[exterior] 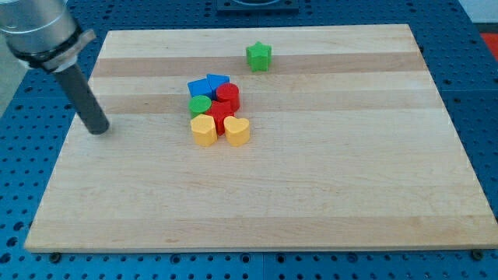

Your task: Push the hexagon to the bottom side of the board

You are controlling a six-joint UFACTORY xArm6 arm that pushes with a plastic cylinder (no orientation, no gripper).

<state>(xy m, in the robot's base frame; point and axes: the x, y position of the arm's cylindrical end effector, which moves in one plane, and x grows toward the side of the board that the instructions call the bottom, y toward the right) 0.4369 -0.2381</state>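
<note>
A tight cluster of blocks sits a little above and left of the board's middle. At its bottom left is a yellow hexagon-like block [204, 130], touching a yellow heart [237, 131] on its right. Above them are a green rounded block [200, 106], a red block [222, 117] and a second red block [228, 96]. Two blue blocks [200, 86] [219, 80] top the cluster. My tip [99, 131] rests on the board at the view's left, well left of the yellow hexagon-like block and apart from every block.
A green star [258, 56] stands alone near the board's top edge, above and right of the cluster. The wooden board [311, 194] lies on a blue perforated table [15, 194]. The arm's grey body enters from the view's top left.
</note>
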